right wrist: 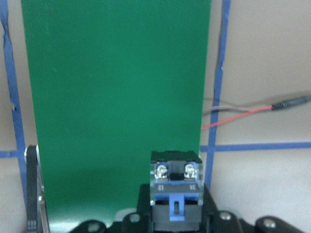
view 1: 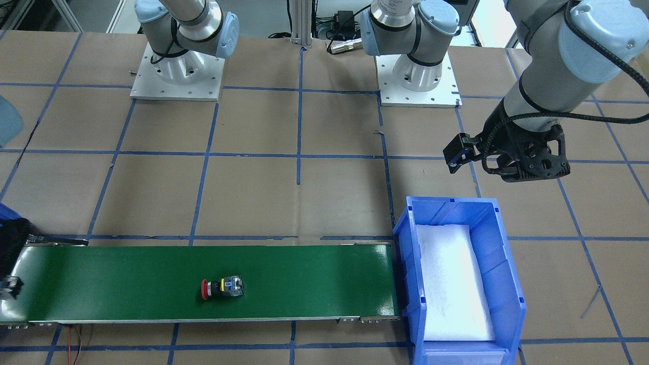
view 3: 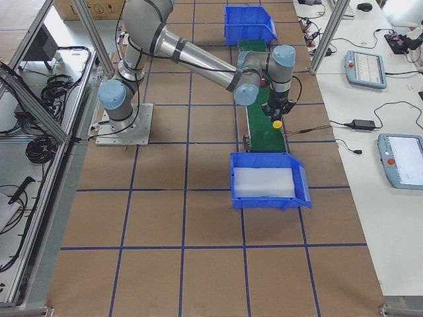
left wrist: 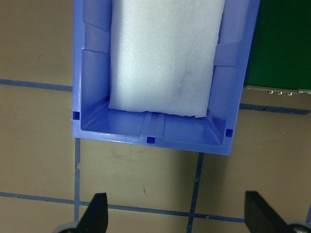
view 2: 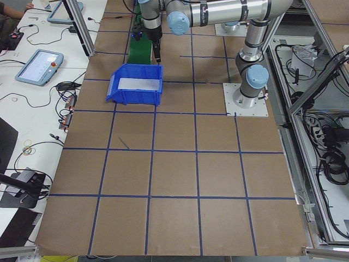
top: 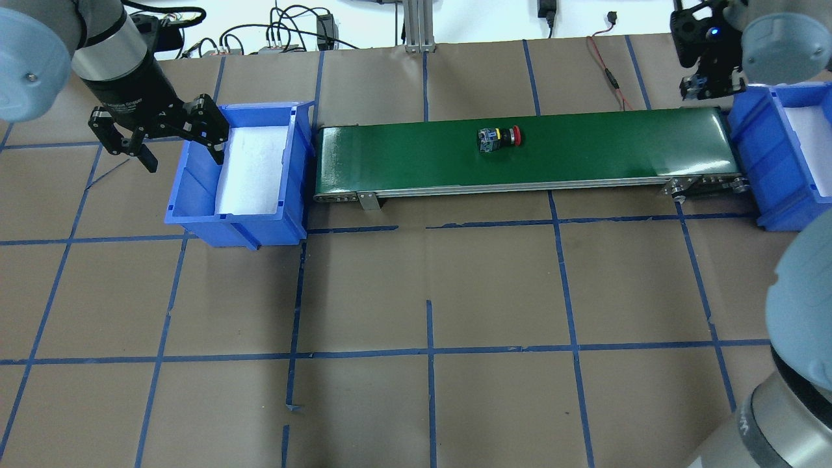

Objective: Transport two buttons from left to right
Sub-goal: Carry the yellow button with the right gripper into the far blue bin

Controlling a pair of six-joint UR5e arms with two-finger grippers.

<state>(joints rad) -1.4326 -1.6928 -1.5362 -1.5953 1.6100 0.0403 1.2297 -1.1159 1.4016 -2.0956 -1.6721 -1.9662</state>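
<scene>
Right now the red button (top: 499,138) lies on its side about mid-belt (top: 585,156), cap pointing toward the robot's right, nothing touching it. The yellow button (right wrist: 175,191) is pinched in the right gripper (top: 702,84), which hangs over the belt's right-hand end. In the right wrist view its blue rear part with two screws faces the camera, with green belt underneath. In the exterior right view the yellow cap sticks out below the fingers, off the belt surface.

The left gripper (left wrist: 177,214) is spread wide with nothing between the fingers (left wrist: 97,213). It hovers over the brown table (top: 429,292) just past the outer short end of the left bin (left wrist: 155,133). That bin sits at the belt's left end, touching or just beside it, and holds only a white foam (left wrist: 165,53) liner. The right bin (top: 773,208) sits at the belt's other end, also foam-lined, and only partly shows in the overhead view. No button is visible in it. The two arms are well apart, one at each end of the belt.
</scene>
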